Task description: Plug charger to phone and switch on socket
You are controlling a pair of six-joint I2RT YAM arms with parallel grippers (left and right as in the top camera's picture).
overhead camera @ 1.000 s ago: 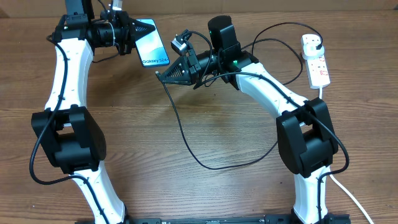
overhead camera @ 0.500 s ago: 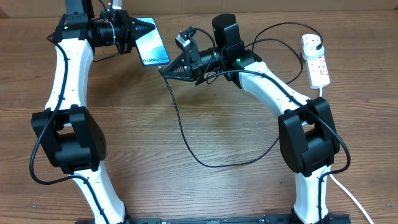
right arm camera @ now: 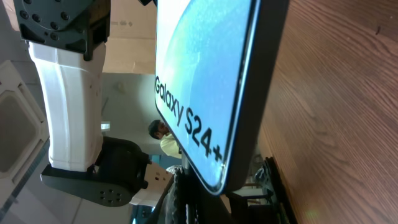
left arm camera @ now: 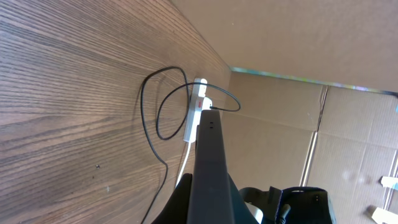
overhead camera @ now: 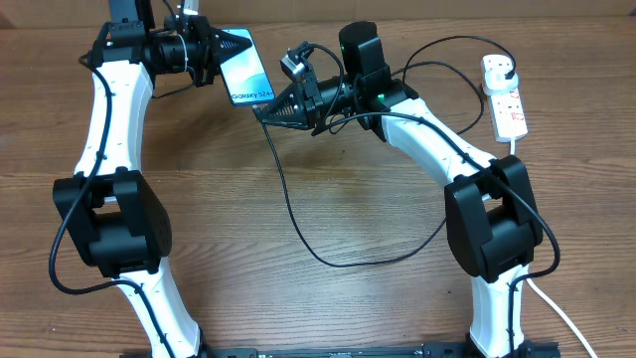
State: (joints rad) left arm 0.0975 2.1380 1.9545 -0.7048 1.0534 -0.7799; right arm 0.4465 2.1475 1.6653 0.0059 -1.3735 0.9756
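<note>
My left gripper (overhead camera: 231, 48) is shut on the phone (overhead camera: 248, 72) and holds it above the table's far side, screen showing "Galaxy S24+". In the left wrist view the phone's dark edge (left arm camera: 208, 155) runs up from the gripper (left arm camera: 210, 213). My right gripper (overhead camera: 264, 111) is shut on the charger's connector end, right at the phone's lower edge. In the right wrist view the screen (right arm camera: 205, 87) fills the frame just above the gripper (right arm camera: 230, 202); the tip itself is hidden. The black cable (overhead camera: 298, 224) loops across the table to its plug (overhead camera: 508, 68) in the socket (overhead camera: 505, 99).
The white power strip (left arm camera: 196, 109) lies at the far right of the wooden table (overhead camera: 199, 229), its thick white cord (overhead camera: 556, 313) running off the front right. Cardboard walls (left arm camera: 280, 81) stand behind the table. The cable loop lies mid-table between the arms.
My right gripper has moved slightly toward the table's far side, up to the phone's lower edge. My left gripper has shifted the phone a little to the right.
</note>
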